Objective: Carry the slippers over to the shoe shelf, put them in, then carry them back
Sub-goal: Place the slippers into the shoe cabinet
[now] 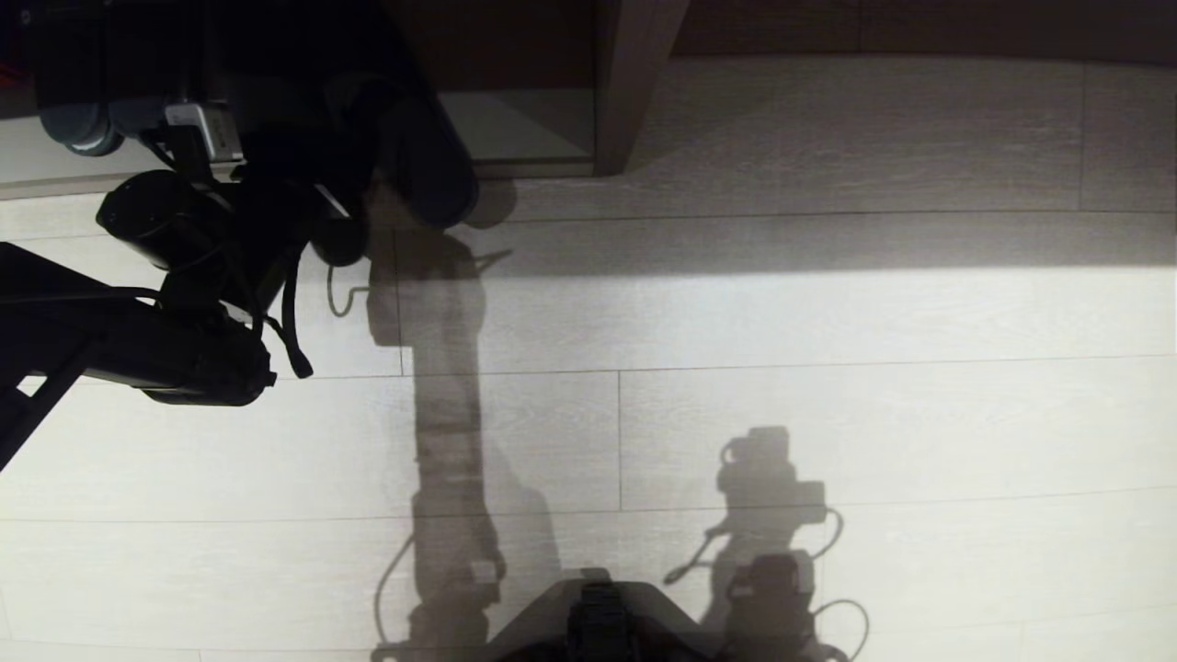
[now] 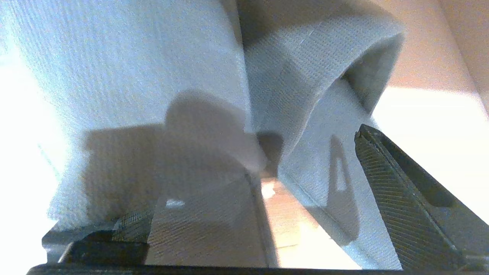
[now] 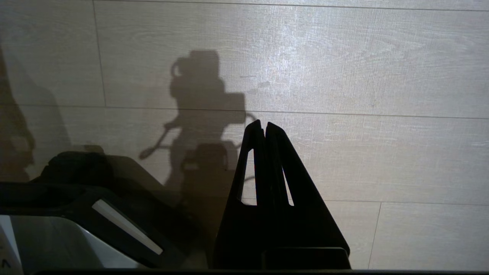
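Slippers (image 2: 145, 76), soft greyish-blue woven fabric, light and floppy, far left by the pale shoe shelf (image 1: 515, 129); my left gripper (image 2: 252, 214) gapes released astride their adjoining edges, the firmest purchase. My right gripper (image 3: 263, 128) hangs clenched, empty.

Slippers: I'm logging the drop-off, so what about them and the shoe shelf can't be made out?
- Head view: the slippers merge into the left arm's dark silhouette.
- Left wrist view: the slippers fill much of the frame, hiding part of what they rest on.
- Head view: the shoe shelf interior is in shadow and cut off by the top edge.
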You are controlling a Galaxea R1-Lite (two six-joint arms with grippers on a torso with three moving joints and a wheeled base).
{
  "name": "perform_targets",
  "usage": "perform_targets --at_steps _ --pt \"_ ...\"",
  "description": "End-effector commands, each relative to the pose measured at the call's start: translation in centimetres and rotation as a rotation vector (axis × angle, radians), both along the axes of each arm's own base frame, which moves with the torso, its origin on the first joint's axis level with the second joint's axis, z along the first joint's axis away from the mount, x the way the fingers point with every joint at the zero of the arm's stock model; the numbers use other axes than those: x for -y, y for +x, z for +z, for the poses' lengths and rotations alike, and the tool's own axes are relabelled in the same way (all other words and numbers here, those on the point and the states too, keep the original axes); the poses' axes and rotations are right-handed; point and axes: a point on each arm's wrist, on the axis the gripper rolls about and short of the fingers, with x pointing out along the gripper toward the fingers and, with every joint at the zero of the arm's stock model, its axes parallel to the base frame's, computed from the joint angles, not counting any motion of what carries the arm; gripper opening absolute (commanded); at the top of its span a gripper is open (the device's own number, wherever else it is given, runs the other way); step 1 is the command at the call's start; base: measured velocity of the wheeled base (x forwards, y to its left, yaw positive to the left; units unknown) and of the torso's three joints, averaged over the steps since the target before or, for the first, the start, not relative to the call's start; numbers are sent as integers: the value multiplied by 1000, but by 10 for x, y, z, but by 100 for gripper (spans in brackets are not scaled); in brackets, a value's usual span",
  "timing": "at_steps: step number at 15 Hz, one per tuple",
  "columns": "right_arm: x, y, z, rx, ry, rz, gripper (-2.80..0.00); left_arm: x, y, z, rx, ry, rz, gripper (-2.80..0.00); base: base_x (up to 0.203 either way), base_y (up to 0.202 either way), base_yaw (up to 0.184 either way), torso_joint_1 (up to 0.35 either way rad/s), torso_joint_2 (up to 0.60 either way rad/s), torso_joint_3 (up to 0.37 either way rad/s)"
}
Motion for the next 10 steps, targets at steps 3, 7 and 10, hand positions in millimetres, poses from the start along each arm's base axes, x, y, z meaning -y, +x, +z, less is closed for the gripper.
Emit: perform_targets --at_steps 3,7,10 --pt "0 0 0 1 0 1 -280 -6 -5 14 -43 3 -2 0 0 0 0 0 0 0" --pt "0 0 0 1 0 1 -280 -24 -33 48 28 -42 8 0 0 0 0 0 0 0" --pt "0 0 0 1 0 2 -280 -32 -50 62 61 -66 8 0 0 0 0 0 0 0"
